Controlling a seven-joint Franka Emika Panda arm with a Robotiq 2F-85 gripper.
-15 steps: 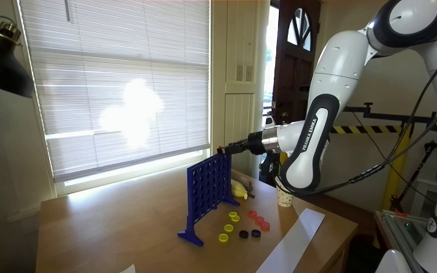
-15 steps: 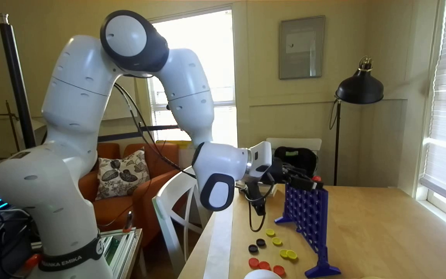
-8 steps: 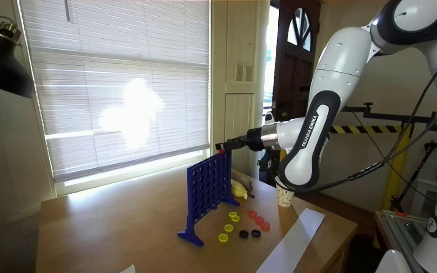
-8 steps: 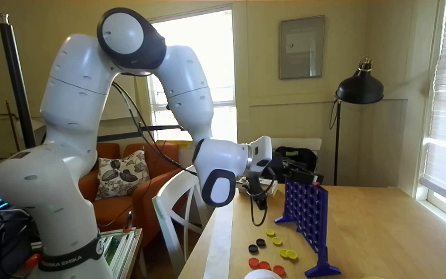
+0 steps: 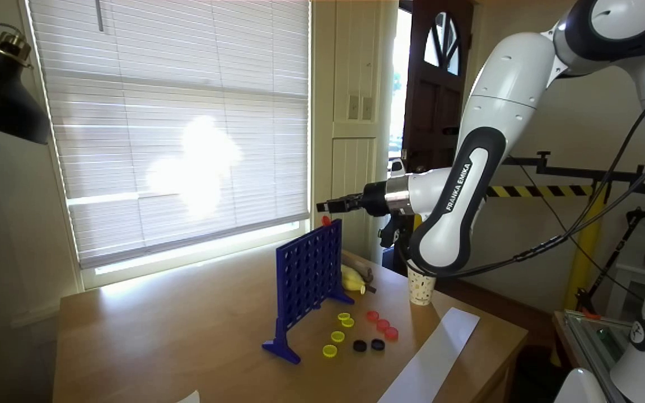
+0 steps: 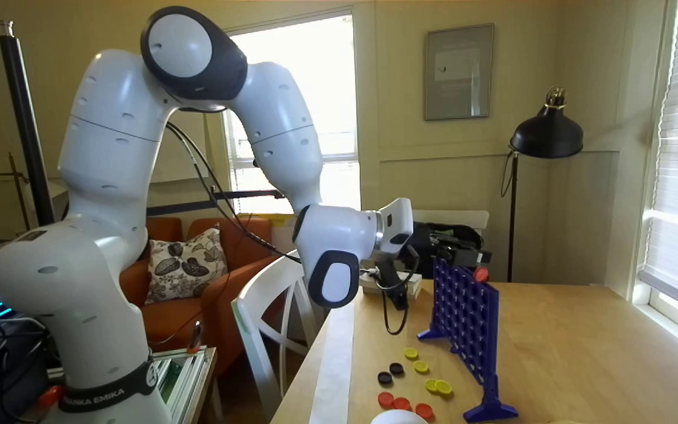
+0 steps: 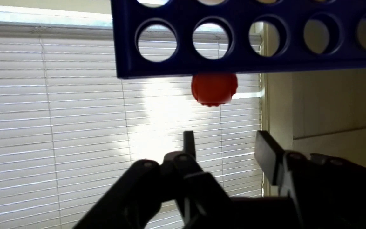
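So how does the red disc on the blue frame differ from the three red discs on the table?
The upper disc stands roughly on edge at the top of the blue frame; the three red discs lie flat on the table. The upper disc is just beneath the open gripper, while the three red discs are well away. The upper disc is alone; the three red discs sit close together. All are round and red.

Disc (image 7: 214, 89) atop the rack (image 5: 308, 274), perhaps partly inside, below the hand (image 7: 226, 144)
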